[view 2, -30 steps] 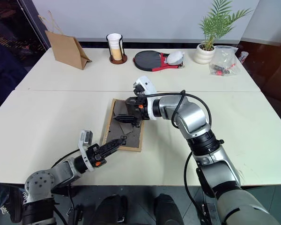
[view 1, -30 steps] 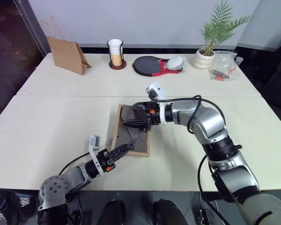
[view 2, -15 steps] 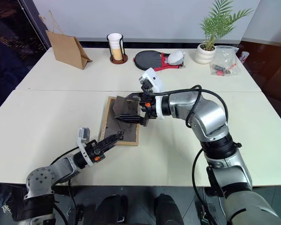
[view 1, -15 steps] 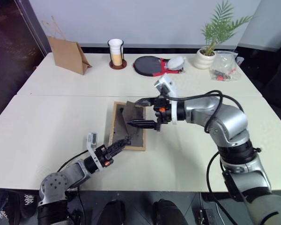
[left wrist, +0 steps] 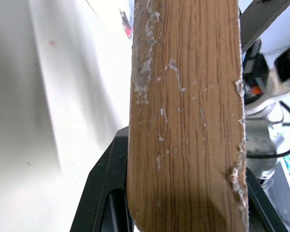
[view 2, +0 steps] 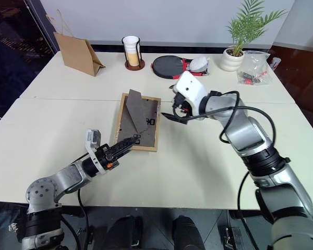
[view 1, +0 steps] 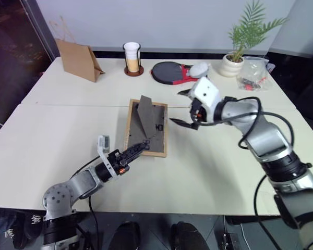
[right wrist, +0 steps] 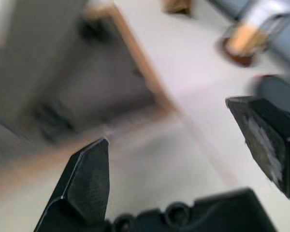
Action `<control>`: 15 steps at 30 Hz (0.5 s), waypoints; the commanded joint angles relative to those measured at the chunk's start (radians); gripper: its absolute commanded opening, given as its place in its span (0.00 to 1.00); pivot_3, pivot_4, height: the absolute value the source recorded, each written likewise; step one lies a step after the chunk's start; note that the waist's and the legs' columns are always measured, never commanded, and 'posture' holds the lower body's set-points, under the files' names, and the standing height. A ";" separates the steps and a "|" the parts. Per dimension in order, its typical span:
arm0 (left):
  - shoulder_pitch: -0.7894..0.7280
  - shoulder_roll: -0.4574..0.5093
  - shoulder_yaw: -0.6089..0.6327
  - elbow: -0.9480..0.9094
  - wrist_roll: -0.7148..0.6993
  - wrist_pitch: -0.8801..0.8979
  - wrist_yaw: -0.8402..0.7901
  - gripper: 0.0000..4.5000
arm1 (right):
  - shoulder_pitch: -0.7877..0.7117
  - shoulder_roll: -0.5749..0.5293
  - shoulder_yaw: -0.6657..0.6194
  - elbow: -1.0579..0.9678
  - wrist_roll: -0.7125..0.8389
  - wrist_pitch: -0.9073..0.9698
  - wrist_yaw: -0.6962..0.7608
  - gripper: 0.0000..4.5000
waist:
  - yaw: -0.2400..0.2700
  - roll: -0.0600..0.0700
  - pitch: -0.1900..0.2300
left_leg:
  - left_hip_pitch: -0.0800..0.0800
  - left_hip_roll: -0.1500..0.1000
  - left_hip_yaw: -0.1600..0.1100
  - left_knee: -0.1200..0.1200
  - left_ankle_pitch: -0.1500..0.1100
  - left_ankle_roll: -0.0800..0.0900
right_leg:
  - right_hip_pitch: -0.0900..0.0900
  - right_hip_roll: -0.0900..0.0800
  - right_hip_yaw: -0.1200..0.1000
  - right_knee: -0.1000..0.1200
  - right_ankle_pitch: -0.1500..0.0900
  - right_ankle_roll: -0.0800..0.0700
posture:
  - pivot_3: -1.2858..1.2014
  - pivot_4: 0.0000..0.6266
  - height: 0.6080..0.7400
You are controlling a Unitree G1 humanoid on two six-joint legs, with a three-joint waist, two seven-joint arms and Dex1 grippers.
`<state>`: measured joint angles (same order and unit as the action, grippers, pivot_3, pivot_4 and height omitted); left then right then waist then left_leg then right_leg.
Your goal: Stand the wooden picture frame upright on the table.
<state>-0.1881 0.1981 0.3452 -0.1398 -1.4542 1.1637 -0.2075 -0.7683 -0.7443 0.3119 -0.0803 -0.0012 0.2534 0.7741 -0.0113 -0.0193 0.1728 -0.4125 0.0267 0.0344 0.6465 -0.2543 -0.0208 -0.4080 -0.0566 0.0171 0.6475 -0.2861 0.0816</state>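
Wooden picture frame [view 1: 147,128] back-up above table [view 1: 57,130], left gripper [view 1: 139,148] clamping its edge

Right gripper [view 1: 183,108] has left the wooden picture frame [view 1: 147,128] — a second ago its fingers sat over the dark back panel; now it hangs beside the frame's right edge, jaws wide. The grey easel stand [view 1: 145,117] now sticks up from the back. Left gripper [view 1: 141,146] has risen slightly with the near edge.

Head stereo pair looks down over table [view 1: 52,130]; wrist cameras close, along fingers.
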 commanded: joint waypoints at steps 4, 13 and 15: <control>0.001 0.015 -0.036 -0.083 -0.173 -0.032 0.089 0.24 | 0.007 -0.060 -0.010 0.202 -0.235 -0.627 -0.124 0.99 | -0.006 0.000 0.000 | 0.000 0.001 0.001 0.001 0.000 0.000 | 0.000 0.002 0.001 0.001 0.000 0.001 | 0.52 0.24 1.00; 0.019 0.057 -0.121 -0.122 -0.341 -0.106 0.218 0.24 | -0.072 0.053 0.089 0.517 -0.747 -1.145 -0.698 0.99 | -0.006 0.000 0.000 | 0.003 0.004 0.002 0.002 0.004 -0.007 | 0.001 0.010 0.005 0.003 0.000 0.000 | 0.52 0.24 1.00; 0.023 0.070 -0.137 -0.130 -0.368 -0.126 0.237 0.24 | -0.102 0.076 0.108 0.555 -0.823 -1.159 -0.787 0.99 | -0.004 0.000 0.000 | 0.003 0.004 0.002 0.002 0.006 -0.009 | 0.001 0.010 0.005 0.003 0.000 0.000 | 0.52 0.24 1.00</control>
<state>-0.1629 0.2612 0.2146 -0.2193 -1.7638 1.0624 0.0259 -0.8221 -0.6729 0.4290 0.4658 -0.7695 -0.8820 0.0761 -0.0153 -0.0194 0.1730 -0.4095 0.0309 0.0363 0.6483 -0.2486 -0.0303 -0.4072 -0.0468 0.0220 0.6505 -0.2861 0.0820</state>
